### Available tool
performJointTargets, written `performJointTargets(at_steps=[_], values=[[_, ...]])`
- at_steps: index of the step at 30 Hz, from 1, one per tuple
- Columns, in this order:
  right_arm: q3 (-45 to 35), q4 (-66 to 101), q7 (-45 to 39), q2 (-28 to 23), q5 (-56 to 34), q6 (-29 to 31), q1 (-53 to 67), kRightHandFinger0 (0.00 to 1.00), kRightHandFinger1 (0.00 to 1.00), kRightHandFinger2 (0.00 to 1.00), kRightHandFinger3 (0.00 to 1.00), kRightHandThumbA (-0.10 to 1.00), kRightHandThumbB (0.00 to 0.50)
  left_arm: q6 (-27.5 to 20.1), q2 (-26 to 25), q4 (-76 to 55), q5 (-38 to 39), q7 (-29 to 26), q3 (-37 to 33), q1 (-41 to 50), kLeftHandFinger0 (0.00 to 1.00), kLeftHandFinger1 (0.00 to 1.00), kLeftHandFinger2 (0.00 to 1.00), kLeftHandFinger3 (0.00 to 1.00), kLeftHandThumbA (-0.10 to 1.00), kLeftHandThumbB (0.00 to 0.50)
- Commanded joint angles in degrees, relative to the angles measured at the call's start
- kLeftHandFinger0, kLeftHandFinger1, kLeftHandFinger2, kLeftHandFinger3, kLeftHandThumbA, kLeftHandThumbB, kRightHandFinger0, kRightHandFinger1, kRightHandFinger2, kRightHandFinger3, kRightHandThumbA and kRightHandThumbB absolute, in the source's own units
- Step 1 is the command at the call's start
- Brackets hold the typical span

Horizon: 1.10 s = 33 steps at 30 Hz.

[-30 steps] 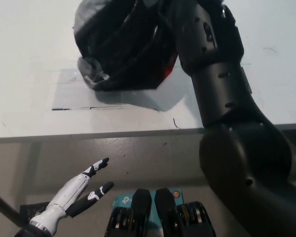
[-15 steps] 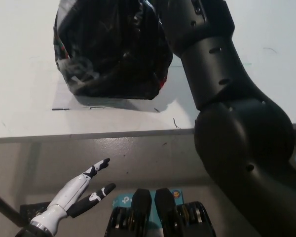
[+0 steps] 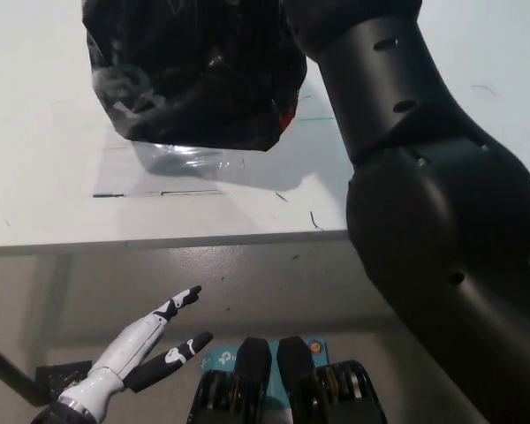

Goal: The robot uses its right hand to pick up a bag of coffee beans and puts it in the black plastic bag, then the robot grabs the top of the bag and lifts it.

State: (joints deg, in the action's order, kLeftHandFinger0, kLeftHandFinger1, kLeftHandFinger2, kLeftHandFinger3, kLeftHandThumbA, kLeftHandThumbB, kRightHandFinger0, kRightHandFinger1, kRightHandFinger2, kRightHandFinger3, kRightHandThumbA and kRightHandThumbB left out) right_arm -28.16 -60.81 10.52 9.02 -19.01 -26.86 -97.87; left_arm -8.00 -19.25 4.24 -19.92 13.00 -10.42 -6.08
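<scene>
A white counter point(image 3: 53, 177) fills the upper part of the head view, its near edge running straight across the middle. Thin dark pen marks and a pale rectangular outline show on its surface. Below the edge lies a grey-brown glossy floor point(image 3: 274, 283).

The crinkled glossy black plastic bag point(image 3: 190, 71) sits at the top of the view, its bulging underside over the counter with a soft shadow beneath it. A small patch of red point(image 3: 289, 119) shows at its lower right side; the coffee beans cannot be made out. The black right arm point(image 3: 424, 203) rises from the bottom right to the top of the bag, where the right hand passes out of view, so its grip cannot be told.

The white left hand point(image 3: 128, 353) rests low at the lower left, over the floor, fingers spread and holding nothing.

Compared with a second ago, the bag is higher in the picture and hangs fuller, and the arm has swung upward.
</scene>
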Motion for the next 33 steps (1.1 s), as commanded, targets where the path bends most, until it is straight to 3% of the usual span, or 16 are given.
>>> performJointTargets(at_steps=[1, 4, 5, 7, 12, 14, 16, 19, 21, 28, 31, 33], values=[[-1.4, -0.1, -0.3, -4.0, -4.7, 8.1, -19.4, 0.0, 0.2, 0.65, 0.67, 0.43, 0.015, -0.4, -0.8, -2.1, -1.0, 0.4, -0.6, -2.3, 1.0, 1.0, 1.0, 1.0, 0.92, 0.119], [-1.8, -0.3, 0.5, -4.3, -5.1, 7.9, -20.6, 0.0, 0.17, 0.62, 0.67, 0.45, 0.003, 0.1, -0.8, -2.3, -1.1, 0.7, -0.8, -2.3, 1.0, 1.0, 1.0, 1.0, 0.93, 0.12], [-2.0, -0.9, 1.0, -4.9, -5.1, 7.5, -22.0, 0.0, 0.14, 0.62, 0.68, 0.51, 0.0, 0.4, -0.8, -2.2, -1.0, 1.0, -1.0, -2.5, 1.0, 1.0, 1.0, 1.0, 0.93, 0.122], [-2.3, -1.0, 0.5, -5.1, -5.6, 7.4, -22.1, 0.0, 0.15, 0.65, 0.76, 0.45, 0.0, 0.3, -0.8, -2.1, -1.0, 1.0, -1.0, -2.6, 1.0, 1.0, 1.0, 1.0, 0.93, 0.12], [-2.5, -1.1, 0.3, -4.8, -5.7, 8.7, -21.4, 0.0, 0.14, 0.64, 0.69, 0.43, 0.0, 0.0, -0.9, -2.0, -1.0, 0.8, -1.2, -2.7, 1.0, 1.0, 1.0, 1.0, 0.9, 0.111], [-2.3, -1.2, -0.7, -4.4, -5.5, 10.0, -20.0, 0.0, 0.15, 0.64, 0.69, 0.37, 0.0, 0.3, -0.9, -2.1, -1.1, 0.9, -1.4, -2.7, 1.0, 1.0, 1.0, 1.0, 0.9, 0.114], [-2.3, -1.3, -1.3, -4.2, -5.4, 10.8, -19.2, 0.0, 0.17, 0.65, 0.73, 0.34, 0.001, 0.9, -1.0, -2.5, -1.1, 1.2, -1.5, -2.8, 1.0, 1.0, 1.0, 1.0, 0.9, 0.116], [-1.4, -2.4, -2.1, -3.9, -4.5, 12.5, -17.7, 0.0, 0.18, 0.63, 0.7, 0.31, 0.0, 1.0, -0.9, -2.5, -0.9, 1.1, -1.5, -2.9, 1.0, 1.0, 1.0, 1.0, 0.88, 0.106], [-0.6, -3.8, -2.4, -3.7, -3.4, 14.1, -15.3, 0.0, 0.18, 0.64, 0.77, 0.26, 0.0, 0.4, -1.0, -2.4, -1.2, 0.7, -1.6, -3.2, 1.0, 1.0, 1.0, 1.0, 0.86, 0.101], [2.6, -6.7, -3.8, -3.0, 0.0, 17.1, -6.3, 0.0, 0.22, 0.68, 0.74, 0.2, 0.0, 0.8, -1.2, -3.0, -1.8, 0.8, -1.9, -3.4, 1.0, 1.0, 1.0, 1.0, 0.84, 0.098], [5.2, -10.1, -4.4, -2.0, 2.1, 18.6, 1.6, 0.0, 0.16, 0.58, 0.63, 0.2, 0.0, 0.1, -1.2, -2.7, -2.2, 0.7, -2.1, -3.5, 1.0, 1.0, 1.0, 1.0, 0.82, 0.096], [7.6, -11.7, -4.3, -1.8, 3.6, 19.3, 4.7, 0.0, 0.19, 0.59, 0.6, 0.21, 0.0, 0.2, -1.2, -2.8, -2.3, 0.6, -2.1, -3.6, 1.0, 1.0, 1.0, 1.0, 0.81, 0.104]])
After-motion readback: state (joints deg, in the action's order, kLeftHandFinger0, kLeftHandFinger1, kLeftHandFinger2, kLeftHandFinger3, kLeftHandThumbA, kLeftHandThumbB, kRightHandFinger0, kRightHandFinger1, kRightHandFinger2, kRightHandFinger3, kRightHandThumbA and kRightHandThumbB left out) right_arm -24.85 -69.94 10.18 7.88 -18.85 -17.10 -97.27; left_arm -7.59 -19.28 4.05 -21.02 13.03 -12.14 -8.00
